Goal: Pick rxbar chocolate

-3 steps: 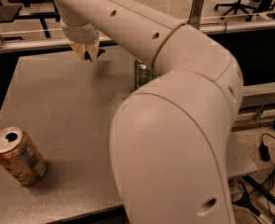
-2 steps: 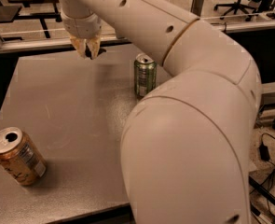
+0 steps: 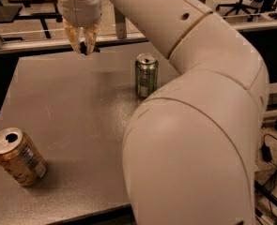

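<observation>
My gripper (image 3: 83, 45) hangs above the far left part of the grey table (image 3: 81, 121), near its back edge. Its two yellowish fingers (image 3: 73, 37) point down and are closed on a small dark thing, the rxbar chocolate (image 3: 89, 48), which sticks out a little to the right of the fingertips. The bar is held off the table, and a faint shadow lies on the surface below it. Most of the bar is hidden by the fingers.
A green can (image 3: 146, 75) stands upright at the middle back of the table. An orange-brown can (image 3: 17, 157) stands at the front left corner. My large white arm (image 3: 194, 139) covers the right side. Rails and chairs lie beyond the table.
The gripper has risen higher above the table, with the dark bar still in it. My arm swung aside and uncovered the green can. The cans have not moved.
</observation>
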Robot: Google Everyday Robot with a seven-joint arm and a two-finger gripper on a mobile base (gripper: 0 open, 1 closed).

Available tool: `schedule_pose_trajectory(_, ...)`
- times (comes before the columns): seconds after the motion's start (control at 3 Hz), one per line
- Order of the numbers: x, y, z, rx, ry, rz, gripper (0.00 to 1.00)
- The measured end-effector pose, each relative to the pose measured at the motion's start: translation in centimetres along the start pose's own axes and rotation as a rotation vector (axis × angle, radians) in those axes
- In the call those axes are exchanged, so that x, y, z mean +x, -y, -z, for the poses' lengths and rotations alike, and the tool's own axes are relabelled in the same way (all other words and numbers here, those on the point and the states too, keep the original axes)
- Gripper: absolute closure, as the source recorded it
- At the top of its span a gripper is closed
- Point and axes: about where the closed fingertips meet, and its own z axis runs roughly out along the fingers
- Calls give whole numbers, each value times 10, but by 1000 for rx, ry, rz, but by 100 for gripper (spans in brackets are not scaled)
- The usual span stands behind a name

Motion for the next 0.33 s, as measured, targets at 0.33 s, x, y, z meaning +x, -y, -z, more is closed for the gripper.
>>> schedule_pose_trajectory(0.33, 6, 7, -3, 24, -22, 0, 100)
